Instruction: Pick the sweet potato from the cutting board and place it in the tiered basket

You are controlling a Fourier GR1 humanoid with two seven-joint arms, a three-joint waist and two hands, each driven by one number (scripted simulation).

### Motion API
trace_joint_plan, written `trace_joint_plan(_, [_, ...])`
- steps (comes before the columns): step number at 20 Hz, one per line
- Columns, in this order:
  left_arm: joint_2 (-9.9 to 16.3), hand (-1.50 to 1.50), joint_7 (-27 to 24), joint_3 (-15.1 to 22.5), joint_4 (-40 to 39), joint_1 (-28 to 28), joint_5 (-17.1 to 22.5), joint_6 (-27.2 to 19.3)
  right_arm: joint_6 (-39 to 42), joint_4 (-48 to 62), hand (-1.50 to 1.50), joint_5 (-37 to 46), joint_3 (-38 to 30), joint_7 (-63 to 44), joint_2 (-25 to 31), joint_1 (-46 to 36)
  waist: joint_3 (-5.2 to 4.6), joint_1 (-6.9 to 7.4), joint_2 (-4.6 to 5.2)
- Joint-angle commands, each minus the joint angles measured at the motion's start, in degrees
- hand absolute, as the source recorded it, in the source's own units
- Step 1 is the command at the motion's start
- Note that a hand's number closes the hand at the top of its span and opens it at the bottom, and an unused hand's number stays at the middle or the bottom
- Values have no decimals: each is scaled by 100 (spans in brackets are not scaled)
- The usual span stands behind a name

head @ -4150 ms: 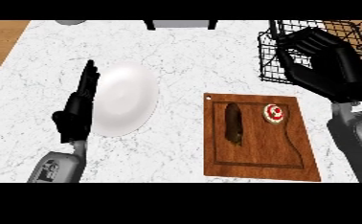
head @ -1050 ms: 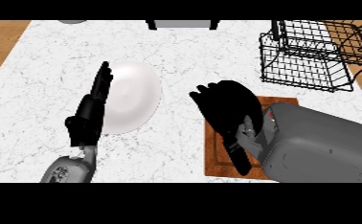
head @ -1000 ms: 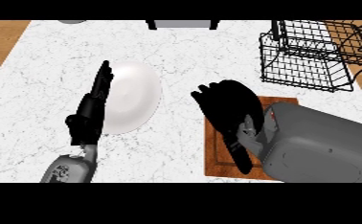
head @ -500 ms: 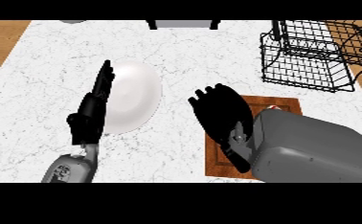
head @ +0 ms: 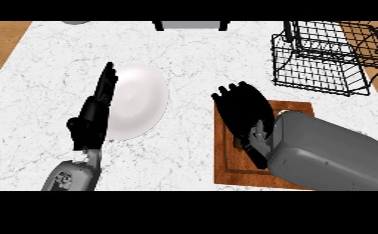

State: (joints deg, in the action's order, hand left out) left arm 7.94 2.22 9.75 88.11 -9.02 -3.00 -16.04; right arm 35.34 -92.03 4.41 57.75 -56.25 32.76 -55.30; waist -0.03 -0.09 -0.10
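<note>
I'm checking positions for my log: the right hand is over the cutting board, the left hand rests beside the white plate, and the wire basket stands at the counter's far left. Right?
Not quite. The head view shows the wire basket at the counter's far right, not left. The rest holds: the right hand is over the cutting board, and the left hand rests beside the white plate.

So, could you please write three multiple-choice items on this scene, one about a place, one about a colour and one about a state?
1. Where is the tiered basket?
A. far right of the counter
B. near left corner
C. on the cutting board

2. What colour is the plate?
A. red
B. white
C. black

3. How is the left hand?
A. curled round the plate
B. holding a cup
C. open, fingers straight

Answers: 1 A, it stands at the upper right. 2 B, its face is plain white. 3 C, its fingers lie straight along the plate's left edge.
</note>
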Motion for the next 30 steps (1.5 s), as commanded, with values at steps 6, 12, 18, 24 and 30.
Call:
trace_joint_plan(6, [-144,0,-43,61,-25,128,-201,13,518,48,-150,600,-569,-251,-201,684,1,8,5])
trace_joint_plan(12, [91,0,-61,-216,225,212,17,395,890,208,-150,1091,-968,202,-492,1061,0,40,3])
trace_joint_plan(18, [-215,0,-235,-67,144,308,-174,254,643,462,-150,1920,-897,463,-973,1655,2,36,10])
trace_joint_plan(24, [-271,0,58,-274,-106,-180,-233,244,1120,891,-150,2280,-1359,798,-1165,1519,2,32,16])
trace_joint_plan(30, [-394,0,-1,-129,154,247,-351,251,967,1350,-150,3041,-1422,1171,-1546,1829,3,48,13])
